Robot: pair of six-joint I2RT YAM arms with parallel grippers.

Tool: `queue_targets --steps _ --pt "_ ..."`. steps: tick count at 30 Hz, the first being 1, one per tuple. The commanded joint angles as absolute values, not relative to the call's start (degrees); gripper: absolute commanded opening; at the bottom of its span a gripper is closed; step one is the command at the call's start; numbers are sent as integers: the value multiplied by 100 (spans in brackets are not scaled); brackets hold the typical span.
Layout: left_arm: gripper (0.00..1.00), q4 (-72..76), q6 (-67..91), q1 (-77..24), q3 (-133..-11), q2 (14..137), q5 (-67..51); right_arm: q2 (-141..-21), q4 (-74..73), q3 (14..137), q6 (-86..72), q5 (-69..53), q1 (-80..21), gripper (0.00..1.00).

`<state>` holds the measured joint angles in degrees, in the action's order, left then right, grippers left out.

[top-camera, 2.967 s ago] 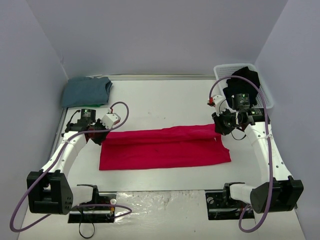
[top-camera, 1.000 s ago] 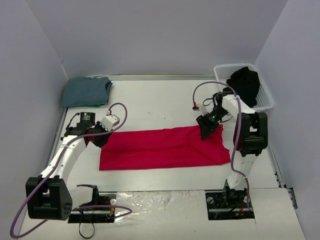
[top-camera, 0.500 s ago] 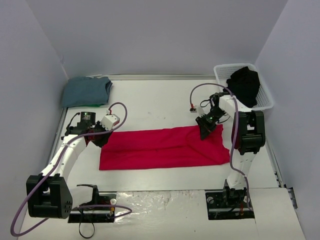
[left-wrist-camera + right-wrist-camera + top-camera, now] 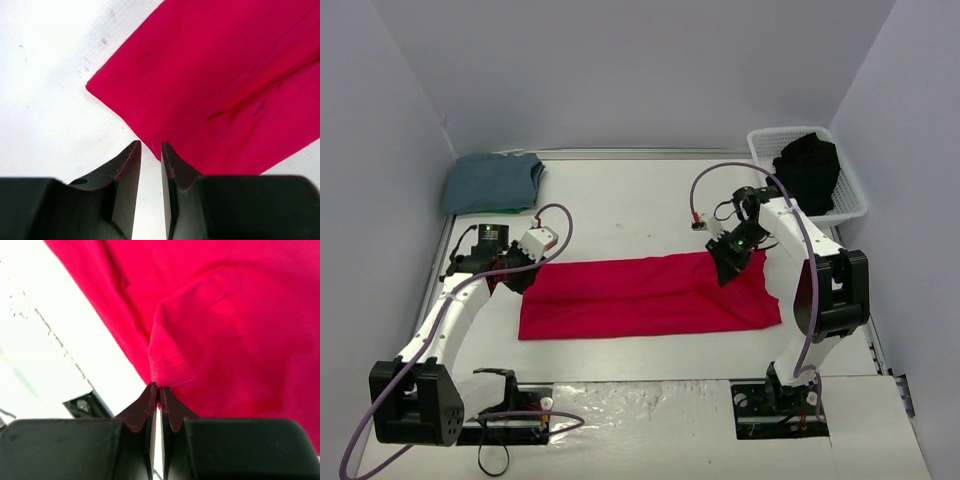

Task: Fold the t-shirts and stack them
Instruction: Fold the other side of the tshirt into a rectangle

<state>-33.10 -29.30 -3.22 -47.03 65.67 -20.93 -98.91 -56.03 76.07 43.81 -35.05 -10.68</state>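
The red t-shirt (image 4: 640, 295) lies folded into a long strip across the table's middle. My right gripper (image 4: 725, 270) sits at its upper right part, shut on a hemmed sleeve edge (image 4: 170, 365) of the red t-shirt (image 4: 240, 330); the fingertips (image 4: 159, 386) pinch the cloth. My left gripper (image 4: 520, 277) hovers at the strip's upper left corner. Its jaws (image 4: 150, 145) stand a narrow gap apart with the red t-shirt's (image 4: 225, 75) edge showing between them. The blue-grey t-shirt (image 4: 492, 182) lies folded at the back left. The black t-shirt (image 4: 808, 168) is bunched in the basket.
A white slatted basket (image 4: 856, 206) stands at the back right corner. A wrinkled clear sheet (image 4: 640, 400) covers the near edge between the two arm bases. Grey walls close in the table on three sides.
My right gripper has shifted left onto the shirt's upper right part and closed on the sleeve hem. The left arm has barely moved.
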Motion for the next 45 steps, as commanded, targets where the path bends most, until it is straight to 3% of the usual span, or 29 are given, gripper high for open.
queue_targets --steps 1,11,13,21,32,38,45 --pt "22 -3340 -2856 -272 -4887 6381 -2118 -9730 -6240 7418 4535 -3393 -1125 0" --pt "22 -3296 -2848 -264 -4869 6381 -2109 -9721 -6530 7181 4614 -3550 -1458 4" --pt "22 -3296 -2848 -272 -4852 6398 -2109 -9738 -6539 7172 4623 -3647 -1555 17" --pt "23 -3261 -2848 -264 -4816 6434 -2083 -9817 -6750 7260 4869 -3990 -1679 27" --pt "23 -3226 -2830 -272 -4781 6381 -2109 -9669 -6356 7611 4431 -3517 -1556 28" --pt "23 -3190 -2804 -272 -4764 6354 -2109 -9738 -5775 7761 3868 -2769 -1336 15" --pt "23 -3173 -2795 -264 -4746 6319 -2109 -9949 -5484 7796 3656 -2180 -1143 11"
